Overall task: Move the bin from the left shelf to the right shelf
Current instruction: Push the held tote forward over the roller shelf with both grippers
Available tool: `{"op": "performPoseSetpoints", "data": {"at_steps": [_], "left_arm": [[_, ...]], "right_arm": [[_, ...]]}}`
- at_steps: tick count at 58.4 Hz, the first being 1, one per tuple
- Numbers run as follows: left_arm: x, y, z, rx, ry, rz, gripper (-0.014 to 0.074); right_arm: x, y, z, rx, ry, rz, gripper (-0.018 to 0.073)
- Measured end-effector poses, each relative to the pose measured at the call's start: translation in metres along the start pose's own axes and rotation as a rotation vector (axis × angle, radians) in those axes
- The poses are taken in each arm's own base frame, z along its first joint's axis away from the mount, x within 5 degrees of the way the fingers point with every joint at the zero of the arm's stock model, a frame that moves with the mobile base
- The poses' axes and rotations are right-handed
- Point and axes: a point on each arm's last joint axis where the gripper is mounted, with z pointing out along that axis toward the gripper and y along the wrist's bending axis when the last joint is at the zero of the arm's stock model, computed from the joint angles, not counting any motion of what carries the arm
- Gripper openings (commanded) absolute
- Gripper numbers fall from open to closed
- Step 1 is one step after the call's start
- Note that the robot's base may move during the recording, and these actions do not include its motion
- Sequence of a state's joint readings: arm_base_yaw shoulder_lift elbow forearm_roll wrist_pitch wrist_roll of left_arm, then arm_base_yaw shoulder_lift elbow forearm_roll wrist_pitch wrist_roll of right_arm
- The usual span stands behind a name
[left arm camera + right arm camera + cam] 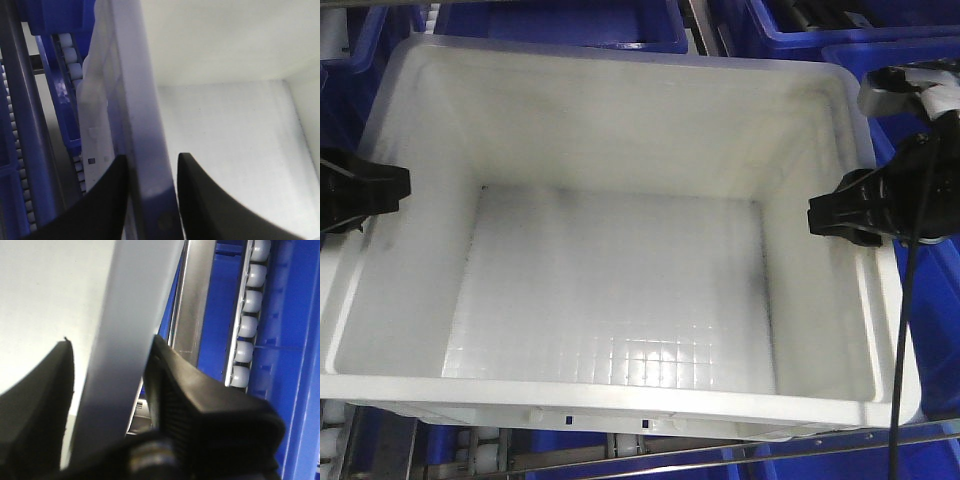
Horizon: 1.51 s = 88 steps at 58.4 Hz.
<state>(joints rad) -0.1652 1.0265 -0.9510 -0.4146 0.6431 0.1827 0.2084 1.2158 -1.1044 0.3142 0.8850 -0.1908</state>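
- Pinched tight on the left rim of the bin (620, 110) with the left gripper (150, 167): one finger (107, 210) outside the wall, one inside, rim squeezed between.
- Just outside that gripper: rollers (70, 55) and blue crates (560, 25), close by.
- Between the two grippers: the big white bin, open side up, nothing inside, sitting level.
- Pinched tight on the right rim with the right gripper (830, 215), the same way, one finger each side of the wall.
- Just outside the right gripper: a metal rail (187, 300), more rollers and blue plastic.
- Step in hand, by the look of it: holding the bin by both sides, ready to carry. Hard to tell whether lifted up or resting on something below.
- Next, most likely: lift with both arms together, keep level, go across to the right shelf, squeeze hard the whole way to stop any slipping.
- Watch out for bumping the rail and crates on the right.
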Motion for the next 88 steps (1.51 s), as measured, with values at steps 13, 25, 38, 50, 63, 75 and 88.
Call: {"op": "performPoseSetpoints", "data": {"at_steps": [13, 25, 38, 50, 63, 75, 88], "left_arm": [[0.0000, 0.0000, 0.0000, 0.000, 0.000, 0.000, -0.0006], [0.0000, 0.0000, 0.0000, 0.000, 0.000, 0.000, -0.0006], [0.0000, 0.0000, 0.0000, 0.000, 0.000, 0.000, -0.0006], [0.0000, 0.0000, 0.0000, 0.000, 0.000, 0.000, -0.0006], [0.0000, 0.0000, 0.0000, 0.000, 0.000, 0.000, -0.0006], [0.0000, 0.0000, 0.0000, 0.000, 0.000, 0.000, -0.0006], [0.0000, 0.0000, 0.0000, 0.000, 0.000, 0.000, -0.0006]], "right_arm": [[0.0000, 0.0000, 0.0000, 0.000, 0.000, 0.000, -0.0004], [0.0000, 0.0000, 0.0000, 0.000, 0.000, 0.000, -0.0004], [0.0000, 0.0000, 0.0000, 0.000, 0.000, 0.000, -0.0004], [0.0000, 0.0000, 0.0000, 0.000, 0.000, 0.000, -0.0004], [0.0000, 0.0000, 0.0000, 0.000, 0.000, 0.000, -0.0004], [0.0000, 0.0000, 0.0000, 0.000, 0.000, 0.000, -0.0004], [0.0000, 0.0000, 0.0000, 0.000, 0.000, 0.000, -0.0004]]}}
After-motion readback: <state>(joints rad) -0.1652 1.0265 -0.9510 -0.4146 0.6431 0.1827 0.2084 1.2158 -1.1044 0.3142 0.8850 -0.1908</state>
